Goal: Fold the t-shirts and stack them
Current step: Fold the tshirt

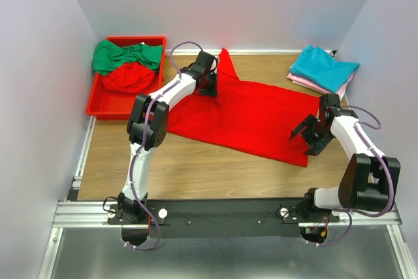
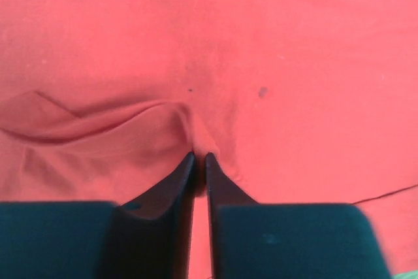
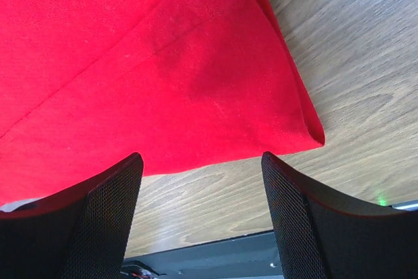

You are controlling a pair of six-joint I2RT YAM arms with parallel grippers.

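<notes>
So the red t-shirt [image 1: 261,119] is lying flat on the counter [image 1: 196,164], with its long axis going diagonally from the far left by the red bin [image 1: 104,106] down to the near right. The right end is a straight edge with a square corner, so I'd guess that's the hem. A flap pokes toward the back wall at the other end. The left gripper [image 2: 199,158] sits on that far-left end, its fingers [image 2: 176,187] almost together. A pucker of cloth runs up to the tips, but honestly I can't tell if they're pinching it. The right gripper [image 3: 202,156] is spread wide and holding nothing, with the near-right corner just ahead of it, so it's the closer arm for that end. The folded teal and pink stack [image 1: 324,68] waits at the far right.
</notes>
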